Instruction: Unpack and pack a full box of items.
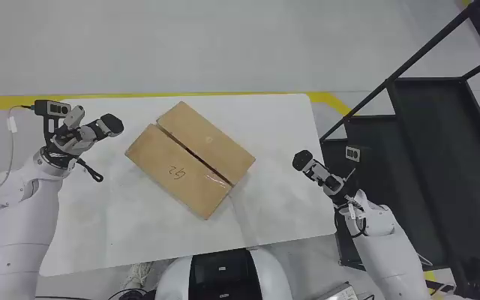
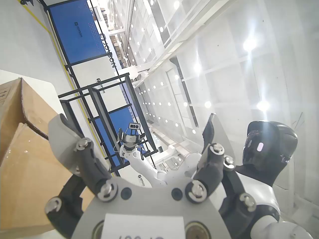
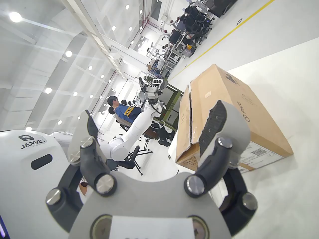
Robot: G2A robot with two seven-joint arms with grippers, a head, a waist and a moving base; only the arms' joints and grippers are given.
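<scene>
Right gripper (image 3: pixel 153 114), jaws spread wide, cardboard box (image 3: pixel 216 85) — flaps shut — on white table (image 3: pixel 286 80) beyond

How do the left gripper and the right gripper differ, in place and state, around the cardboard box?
In the top view the left gripper hovers beyond the left corner of the cardboard box, the right gripper beyond its right corner. The left gripper is farther out over the table than the right gripper, and looks nearer the box. Both are open, empty and clear of the box, which is shut.
</scene>
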